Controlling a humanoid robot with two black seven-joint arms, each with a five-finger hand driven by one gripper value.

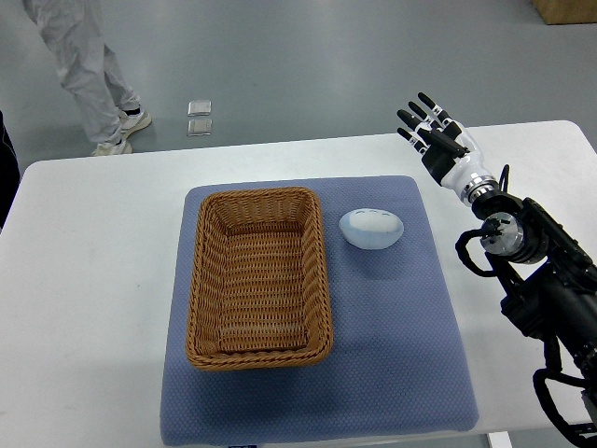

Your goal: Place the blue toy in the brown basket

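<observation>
A pale blue rounded toy (371,228) lies on the blue mat (392,345), just right of the brown wicker basket (198,280). The basket is rectangular and has nothing in it. My right hand (431,130) is raised over the table's far right part, beyond and to the right of the toy, fingers spread and holding nothing. Its arm comes in from the right edge. The left arm does not show.
The mat lies on a white table (84,299). A person's legs in light trousers (89,75) stand on the grey floor beyond the table's far left. Two small clear squares (200,118) lie on the floor.
</observation>
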